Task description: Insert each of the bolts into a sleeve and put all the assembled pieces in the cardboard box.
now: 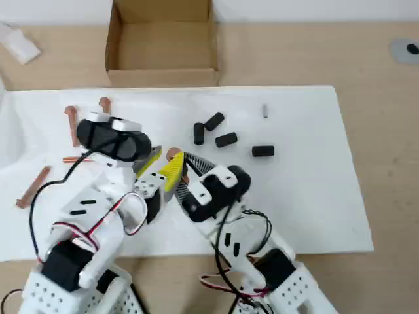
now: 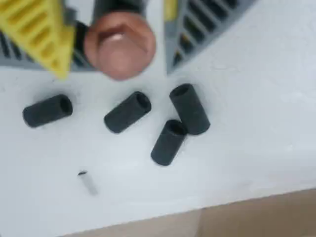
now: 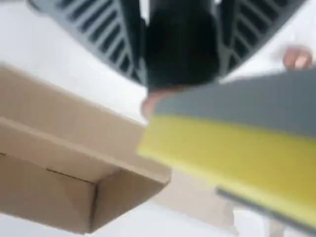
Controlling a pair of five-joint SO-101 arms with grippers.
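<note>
- the wooden table point(image 1: 386, 144) carries a white mat point(image 1: 308, 209) that covers most of it.
- my left arm point(image 1: 98, 216) and my right arm point(image 1: 252, 252) stand side by side at the near edge of the mat. they lean in so that their tips meet near its middle.
- the cardboard box point(image 1: 163, 77) point(image 3: 74, 148) sits open on the bare table, right at the mat's far edge and toward my left side.
- my left gripper point(image 1: 165, 169) point(image 2: 117, 64) has yellow-faced fingers. its jaws are drawn in to a narrow gap around a copper bolt point(image 1: 173, 155) point(image 2: 120, 47), whose round head faces my left wrist camera.
- my right gripper point(image 1: 191, 165) point(image 3: 181, 74) has its jaws clamped on a black sleeve point(image 3: 182, 44), held up off the mat just beside the left gripper.
- a bit of copper shows at the sleeve's end, against one of the left gripper's fingers. i cannot tell how far the bolt is in.
- four spare bolts point(image 1: 33, 186) lie on the left part of the mat, some of them close beside the left gripper.
- four loose sleeves point(image 1: 226, 139) point(image 2: 127, 112) lie on their sides on the mat just beyond the grippers. two of them touch, and one lies off alone toward my right.
- a small grey pin point(image 1: 265, 111) point(image 2: 88, 182) lies alone beyond the loose sleeves.
</note>
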